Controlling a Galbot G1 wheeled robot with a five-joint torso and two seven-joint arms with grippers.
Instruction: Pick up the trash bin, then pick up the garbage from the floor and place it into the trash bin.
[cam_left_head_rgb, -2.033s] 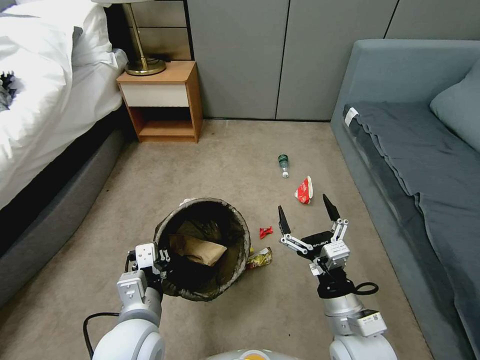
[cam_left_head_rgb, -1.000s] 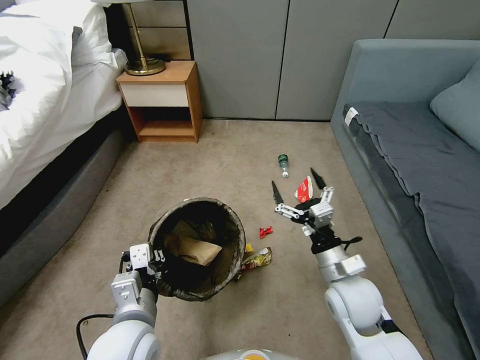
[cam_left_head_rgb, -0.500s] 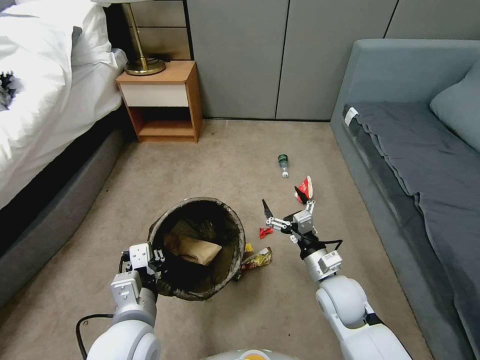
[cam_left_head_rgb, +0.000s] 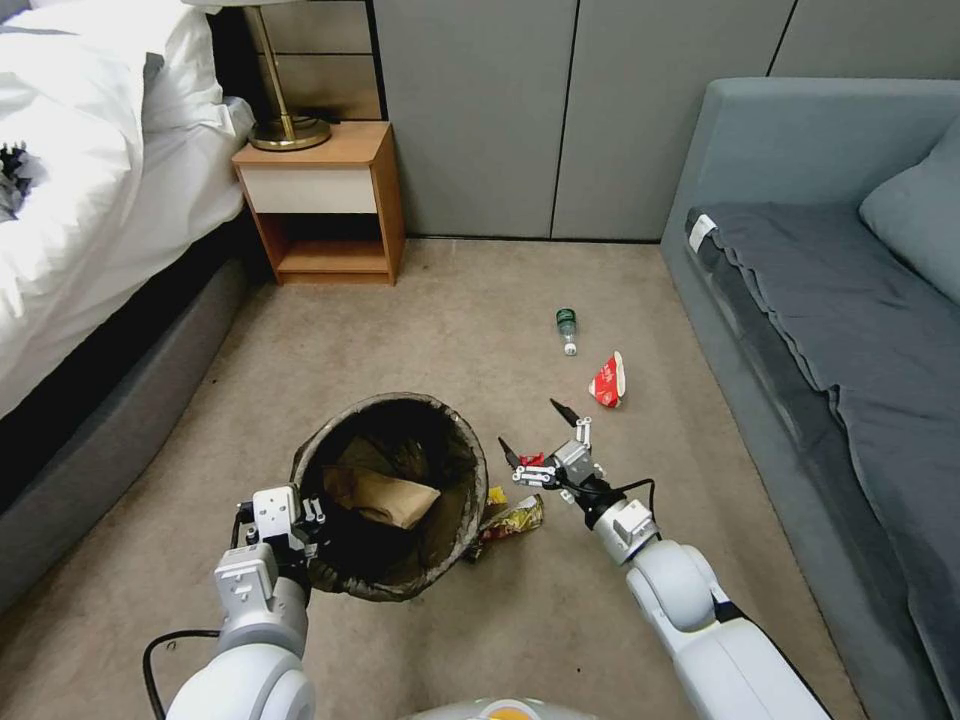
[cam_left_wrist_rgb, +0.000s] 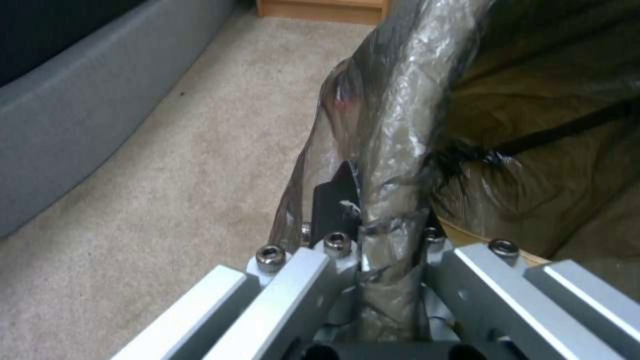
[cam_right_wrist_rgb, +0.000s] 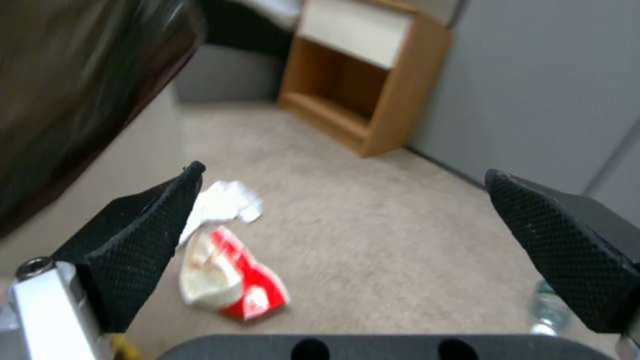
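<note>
- The right gripper (cam_left_head_rgb: 538, 437), jaws spread, hangs low over one small red wrapper (cam_left_head_rgb: 531, 460).
- The left gripper (cam_left_head_rgb: 300, 520) is clamped on the rim of one bag-lined trash bin (cam_left_head_rgb: 400, 497), holding one brown paper bag (cam_left_head_rgb: 385, 497).
- On the carpet (cam_left_head_rgb: 450, 320): one red-white wrapper (cam_left_head_rgb: 607, 382), one yellow wrapper (cam_left_head_rgb: 515, 517), one white-capped bottle (cam_left_head_rgb: 567, 329).

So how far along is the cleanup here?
Done: left hand grips the bag-lined round bin, crumpled brown paper bag inside. In hand: open right hand over the small red wrapper. Left: yellow wrapper, red-white packet, white-capped bottle.
</note>
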